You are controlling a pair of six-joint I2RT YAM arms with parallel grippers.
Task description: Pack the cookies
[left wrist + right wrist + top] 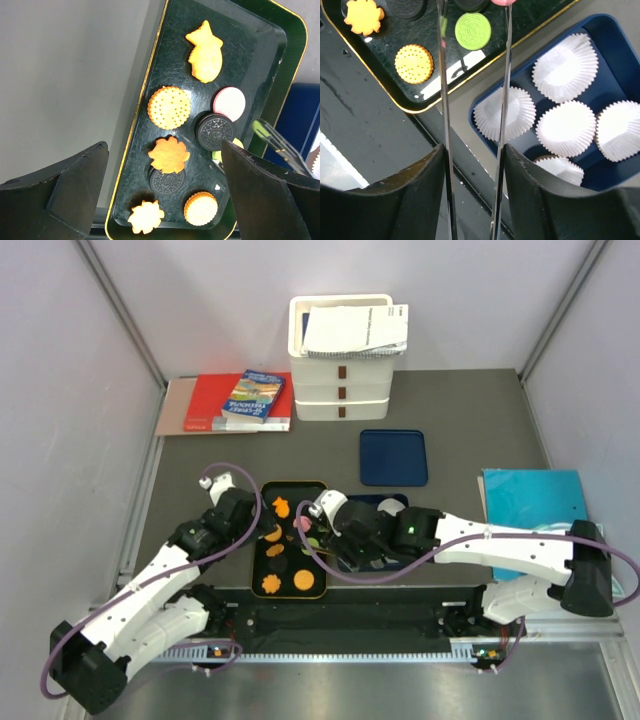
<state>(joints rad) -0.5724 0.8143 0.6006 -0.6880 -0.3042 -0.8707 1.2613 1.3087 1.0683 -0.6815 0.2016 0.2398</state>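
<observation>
Black tray (250, 45) holds cookies (169, 107); blue tray (615, 40) holds white paper cups (565, 67).

You get even, diffuse light from above in the top view, bright enough throughout, and the shadows on the table (460, 440) are soft. In the left wrist view the glossy black tray (250, 65) shows fine scratches catching the light, while the fingers (60, 195) of the left gripper (164, 146) sit dark and slightly out of focus near the lens. In the right wrist view a white glare patch lies on the tray, the paper cups (565, 67) are almost blown out, and the tongs (503, 100) read as thin bright streaks.
</observation>
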